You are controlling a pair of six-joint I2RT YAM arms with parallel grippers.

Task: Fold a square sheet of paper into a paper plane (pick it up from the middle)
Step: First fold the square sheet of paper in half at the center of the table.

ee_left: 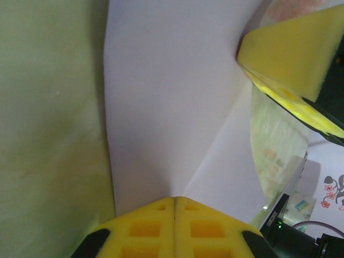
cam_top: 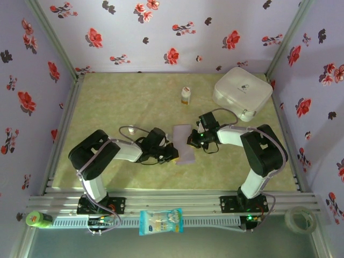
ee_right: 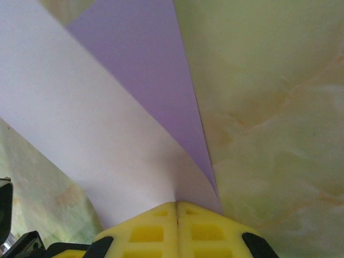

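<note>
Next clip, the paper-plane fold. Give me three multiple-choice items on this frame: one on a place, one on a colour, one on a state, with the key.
1. Where does the white case stand on the table?
A. Far right corner
B. Near left corner
C. On the front rail

2. What colour are the finger pads of the left gripper?
A. Red
B. Yellow
C. Blue

3. How does the left gripper stand?
A. Wide open above the case
B. Shut on nothing, lifted off the table
C. Shut on the square sheet of paper

Key:
1 A: the top view shows the case by the far right corner post.
2 B: the left wrist view shows yellow pads.
3 C: the pads meet, and the sheet's edge runs into the seam between them.
</note>
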